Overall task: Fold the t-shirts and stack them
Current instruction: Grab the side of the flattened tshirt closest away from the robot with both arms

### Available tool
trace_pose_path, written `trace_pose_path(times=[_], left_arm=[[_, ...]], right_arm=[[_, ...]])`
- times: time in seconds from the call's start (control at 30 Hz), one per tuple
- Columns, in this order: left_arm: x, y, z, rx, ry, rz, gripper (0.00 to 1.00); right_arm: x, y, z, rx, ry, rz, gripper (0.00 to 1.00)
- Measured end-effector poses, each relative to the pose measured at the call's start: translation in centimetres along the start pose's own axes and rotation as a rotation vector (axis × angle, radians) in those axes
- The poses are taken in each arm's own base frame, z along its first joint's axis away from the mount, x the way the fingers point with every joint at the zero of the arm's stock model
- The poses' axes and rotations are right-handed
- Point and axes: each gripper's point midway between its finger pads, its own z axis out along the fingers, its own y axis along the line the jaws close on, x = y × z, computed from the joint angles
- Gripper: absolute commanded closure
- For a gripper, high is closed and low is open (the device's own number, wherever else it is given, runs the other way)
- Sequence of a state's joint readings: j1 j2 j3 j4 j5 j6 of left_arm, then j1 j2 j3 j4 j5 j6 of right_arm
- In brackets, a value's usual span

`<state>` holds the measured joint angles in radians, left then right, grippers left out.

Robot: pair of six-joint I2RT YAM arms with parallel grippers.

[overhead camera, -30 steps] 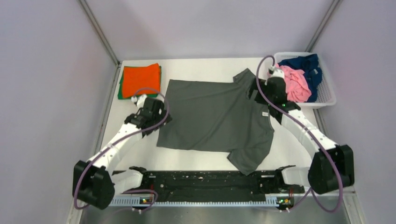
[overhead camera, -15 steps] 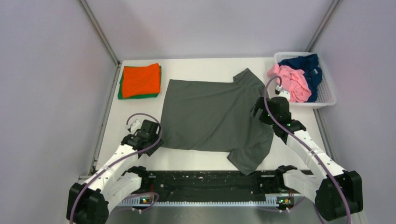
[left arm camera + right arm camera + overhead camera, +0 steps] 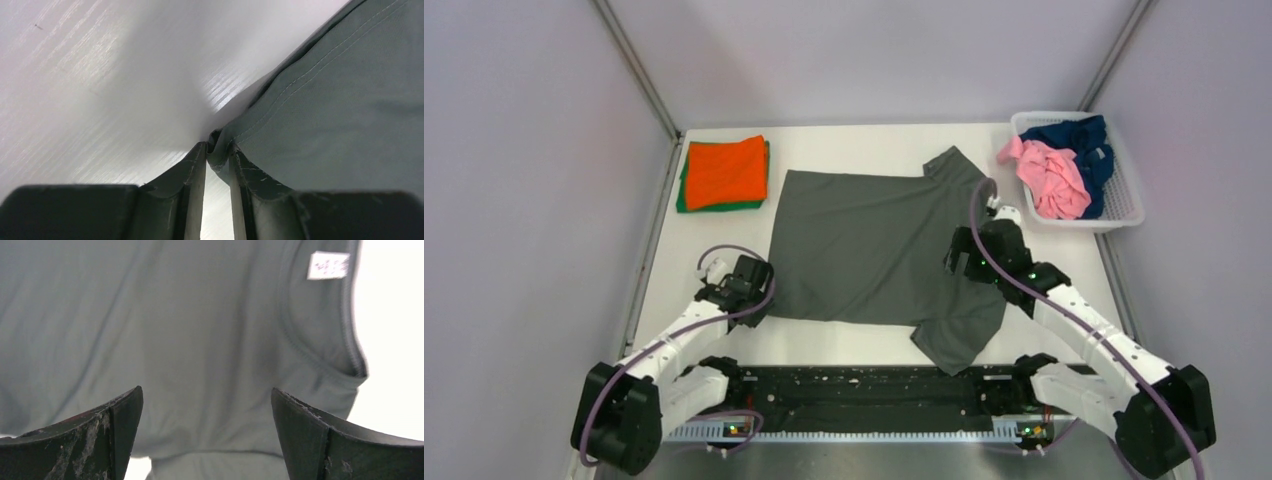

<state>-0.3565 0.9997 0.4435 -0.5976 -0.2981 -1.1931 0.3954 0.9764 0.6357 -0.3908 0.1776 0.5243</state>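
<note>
— White table between pale lilac walls; where on it is your shirt?

— Mid-table; the dark grey t-shirt lies spread flat, its hem toward my left side and its neck toward my right; one sleeve points at the far edge, the other at the near edge, close to the black rail between my bases.

— And your left gripper?

— My left gripper is clenched on the near left corner of that hem; the left wrist view shows the stitched edge bunched between two fingers that stand almost together, low over the table.

— The right one?

— My right gripper is spread wide and grasps nothing; it hangs over the grey cloth on the neck side; past its fingers I see the collar and the small white neck label; whether the tips touch the cloth, I cannot tell.

— What lies around the shirt?

— At the far left corner the orange t-shirt sits folded on the green t-shirt, which shows only as a thin border; both lie apart from the grey one; at the far right stands the white lattice basket, holding the pink t-shirt crumpled beside the navy t-shirt; the pink cloth spills over the basket's left rim.
</note>
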Motion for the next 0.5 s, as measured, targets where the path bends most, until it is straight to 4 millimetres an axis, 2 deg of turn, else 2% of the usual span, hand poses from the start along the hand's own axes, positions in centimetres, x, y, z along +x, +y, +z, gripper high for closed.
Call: trace_pose_path(times=[0.07,0.13,0.27,0.4,0.5], left_arm=[[-0.2,-0.2,0.2,0.003,-0.009,-0.009,0.81],[-0.3,-0.5,0.4,0.006,-0.016,-0.014,1.0],[-0.5,-1.0,0.7,0.019,-0.027,-0.017,1.0],[-0.7,-1.2,0.8,0.025,-0.034,-0.007,1.0],[-0.7,-1.3,0.8,0.027,-0.035,0.001,1.0]], right_arm=[[1.5,1.1,-0.5,-0.027,0.038,-0.051,0.05],[3.3,2.3,-1.2,-0.061,0.083,-0.125,0.07],[7.5,4.3,-3.5,-0.141,0.191,-0.296,0.13],[11.8,4.4,-6.3,-0.17,0.33,-0.446,0.26],[14.1,3.9,-7.9,-0.167,0.413,-0.492,0.34]])
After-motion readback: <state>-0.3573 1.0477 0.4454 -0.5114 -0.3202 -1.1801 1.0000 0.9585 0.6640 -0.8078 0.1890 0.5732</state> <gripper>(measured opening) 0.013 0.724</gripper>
